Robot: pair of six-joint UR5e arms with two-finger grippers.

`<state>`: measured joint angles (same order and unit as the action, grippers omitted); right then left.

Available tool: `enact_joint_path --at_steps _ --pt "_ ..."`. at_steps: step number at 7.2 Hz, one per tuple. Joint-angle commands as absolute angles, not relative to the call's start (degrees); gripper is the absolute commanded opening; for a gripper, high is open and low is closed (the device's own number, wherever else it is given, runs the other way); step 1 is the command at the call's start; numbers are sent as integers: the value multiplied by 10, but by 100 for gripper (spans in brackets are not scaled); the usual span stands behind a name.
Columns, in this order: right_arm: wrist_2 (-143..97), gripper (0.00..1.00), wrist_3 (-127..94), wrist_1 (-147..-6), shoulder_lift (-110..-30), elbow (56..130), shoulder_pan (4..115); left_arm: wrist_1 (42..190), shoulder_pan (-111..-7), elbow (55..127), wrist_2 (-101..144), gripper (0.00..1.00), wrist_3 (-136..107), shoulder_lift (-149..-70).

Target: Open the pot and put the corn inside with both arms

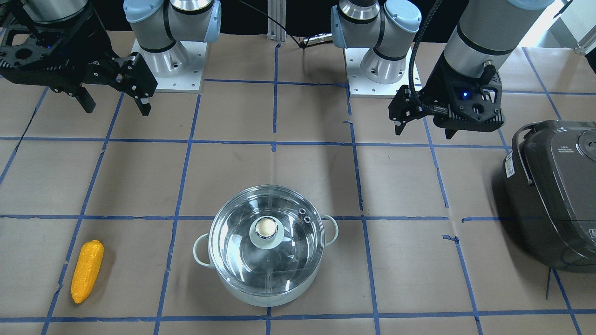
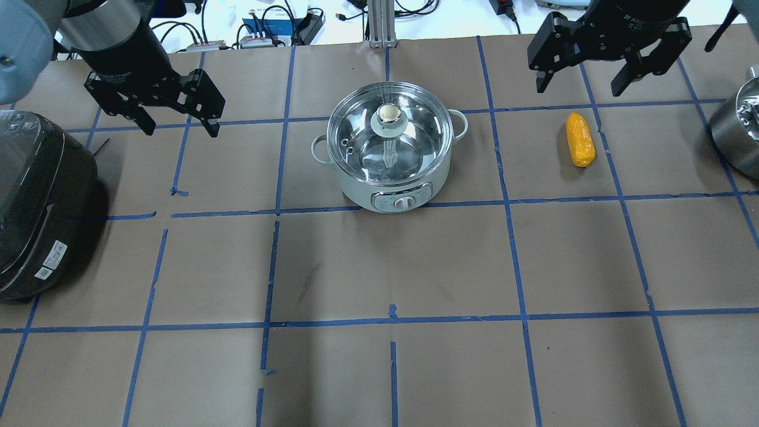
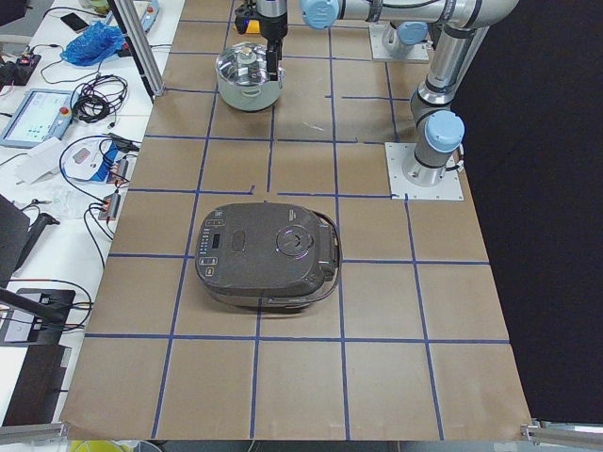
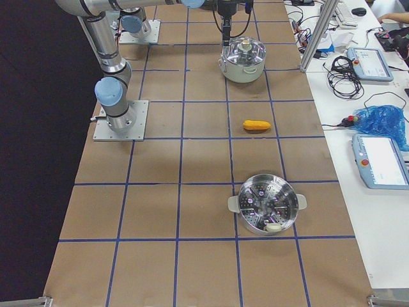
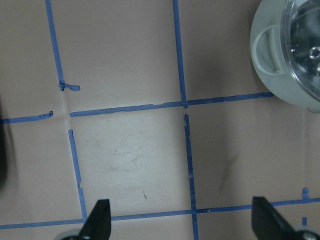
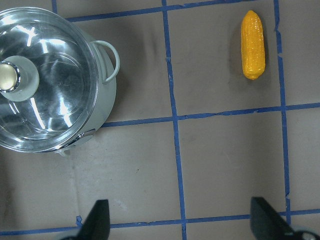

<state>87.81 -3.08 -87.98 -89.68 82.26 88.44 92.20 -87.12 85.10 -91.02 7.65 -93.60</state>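
Corn (image 2: pixel 580 140) lies near the right gripper (image 2: pixel 578 90) (jaws spread), not touching

Rice cooker (image 3: pixel 267 256) sitting on tape-gridded table (image 2: pixel 450 267); steamer pot (image 4: pixel 267 201) standing toward the opposite end.

Pot: shiny round steel pot (image 6: pixel 105 102) is sitting lidded, left.
Corn: yellow-orange plastic cob (image 6: pixel 252 45) is lying apart, upper right.

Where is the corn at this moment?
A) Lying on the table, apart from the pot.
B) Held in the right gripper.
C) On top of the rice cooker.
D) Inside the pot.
A: the corn lies on the table, and the lid is on the pot.
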Motion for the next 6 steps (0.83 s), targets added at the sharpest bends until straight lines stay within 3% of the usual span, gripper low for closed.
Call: enact_joint_path --at_steps 1,6 --pt "882 100 -26 -877 -897 821 882 922 -872 843 -910 100 76 -928" --pt "881 100 -26 -875 -899 819 888 912 -882 827 -910 100 49 -948"
